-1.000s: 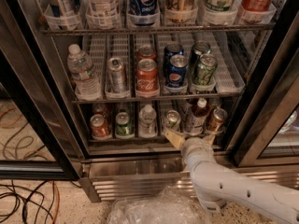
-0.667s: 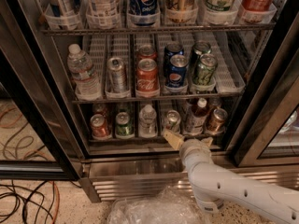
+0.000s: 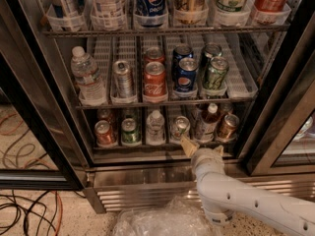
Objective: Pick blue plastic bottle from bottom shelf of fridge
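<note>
The fridge [image 3: 47, 132] stands open in front of me. Its bottom shelf [image 3: 147, 146] holds a row of cans and small bottles. The blue plastic bottle [image 3: 206, 123] stands upright at the right of that row. It has a white cap and dark reddish contents, and sits between a silver can [image 3: 180, 127] and a copper-brown can [image 3: 228, 126]. My gripper [image 3: 203, 147] is open and empty on the white arm [image 3: 231, 193]. It hovers at the shelf's front edge, just below and in front of the bottle, with one tan finger [image 3: 189, 145] near the silver can.
A clear water bottle [image 3: 155, 127], a green can [image 3: 130, 131] and a red can [image 3: 105, 132] fill the shelf's left lanes. The rack above holds Coke [image 3: 154, 79] and Pepsi cans [image 3: 187, 77]. A black door frame [image 3: 275, 97] is at right. Crumpled plastic [image 3: 162, 222] and cables [image 3: 24, 215] lie on the floor.
My gripper has edged slightly to the right along the shelf front, closer under the blue plastic bottle. Nothing on the shelves has moved.
</note>
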`<state>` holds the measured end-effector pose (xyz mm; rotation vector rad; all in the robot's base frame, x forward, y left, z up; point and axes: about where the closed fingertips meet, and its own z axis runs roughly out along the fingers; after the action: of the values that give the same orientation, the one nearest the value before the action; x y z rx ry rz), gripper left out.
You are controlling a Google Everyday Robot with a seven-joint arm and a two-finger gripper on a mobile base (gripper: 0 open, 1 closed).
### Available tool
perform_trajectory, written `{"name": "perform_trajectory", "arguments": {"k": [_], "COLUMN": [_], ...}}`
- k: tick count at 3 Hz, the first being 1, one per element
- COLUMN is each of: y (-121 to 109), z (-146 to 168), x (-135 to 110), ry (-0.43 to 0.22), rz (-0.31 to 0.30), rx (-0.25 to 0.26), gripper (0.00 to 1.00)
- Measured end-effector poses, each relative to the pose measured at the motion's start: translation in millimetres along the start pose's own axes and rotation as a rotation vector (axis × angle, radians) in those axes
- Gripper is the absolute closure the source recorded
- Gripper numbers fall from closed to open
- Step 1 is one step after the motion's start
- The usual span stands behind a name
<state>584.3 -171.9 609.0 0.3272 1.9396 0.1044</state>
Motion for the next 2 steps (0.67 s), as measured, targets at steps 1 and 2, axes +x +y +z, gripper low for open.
{"name": "perform_trajectory", "arguments": {"k": [1,2], "y": [-1.7,-7.5], "z": [5.1,10.8], "x": [0.1,4.4], "ry": [-0.017,-0.039], "rz": [0.001,0.007], "rx": [0.015,0.047], "gripper": [0.2,0.21]}}
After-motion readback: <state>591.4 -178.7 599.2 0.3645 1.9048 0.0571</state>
